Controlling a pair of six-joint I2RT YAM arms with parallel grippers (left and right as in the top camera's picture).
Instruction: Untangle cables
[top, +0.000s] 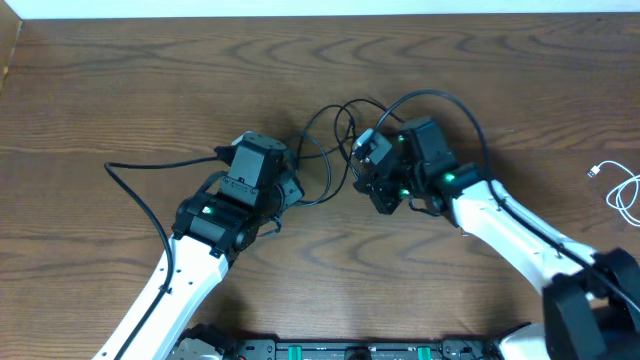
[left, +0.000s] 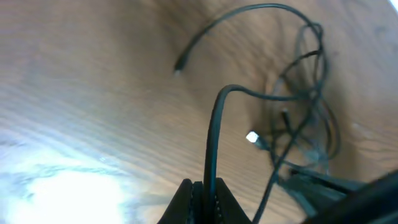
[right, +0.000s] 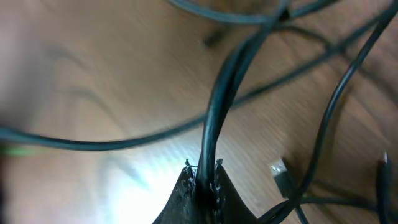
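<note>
Overhead: angled inward over the tangle (top: 330, 150). Clamping black cable (left: 214, 137) in left gripper (left: 203, 186), likewise right gripper (right: 203, 171), lengths running straight ahead.

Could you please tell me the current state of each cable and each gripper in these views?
Black cables: tangled in loose loops on the table between the two arms.
White cable: lying loosely curled near the table's right edge, apart from the tangle.
Left gripper: jaws shut on one of the black cables.
Right gripper: jaws shut on one of the black cables.
</note>
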